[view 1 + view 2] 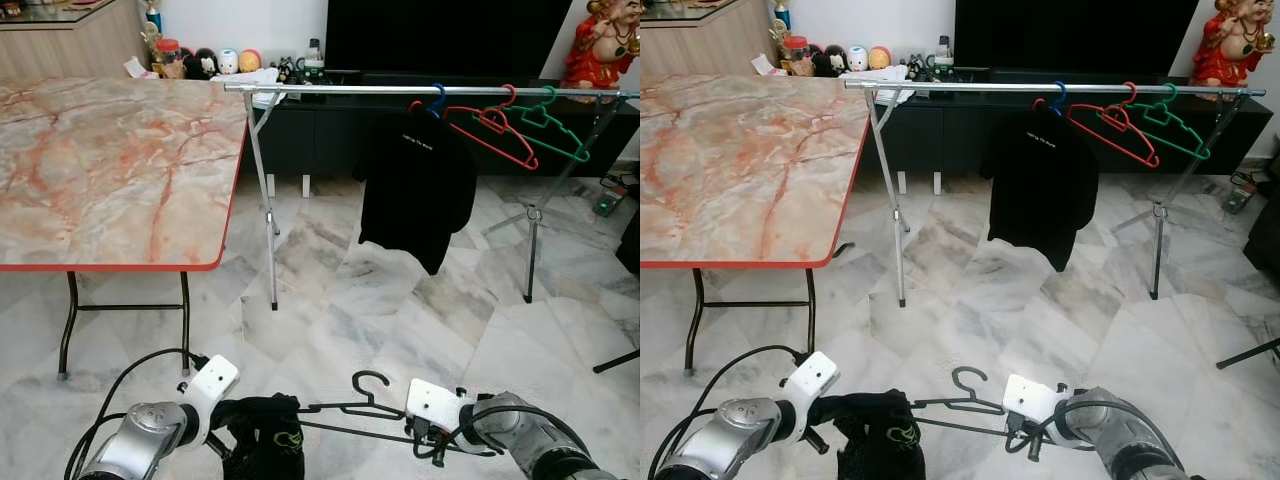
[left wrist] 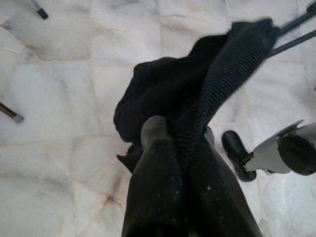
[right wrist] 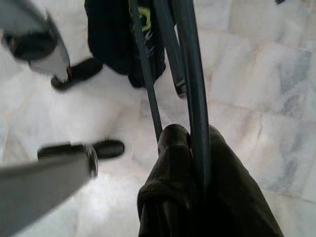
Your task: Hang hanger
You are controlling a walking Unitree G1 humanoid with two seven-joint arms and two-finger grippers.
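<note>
Head views: white marble floor (image 1: 400, 300), marble-top desk (image 1: 110, 170) w/ red edge on robot's left, metal clothes rail (image 1: 400, 90) ahead carrying a black shirt (image 1: 415, 185), red hanger (image 1: 490, 130) & green hanger (image 1: 545, 125); shirt print too small to read. Black hanger (image 1: 365, 405) held low btwn both arms.

L wrist: left tool (image 2: 180, 148) clamped on dark garment (image 2: 173, 94) draped on the hanger.

R wrist: right tool (image 3: 190, 140) closed on hanger wire; yellow logo unreadable.

White print on the hanging black shirt (image 1: 417, 185) is unreadable.
</note>
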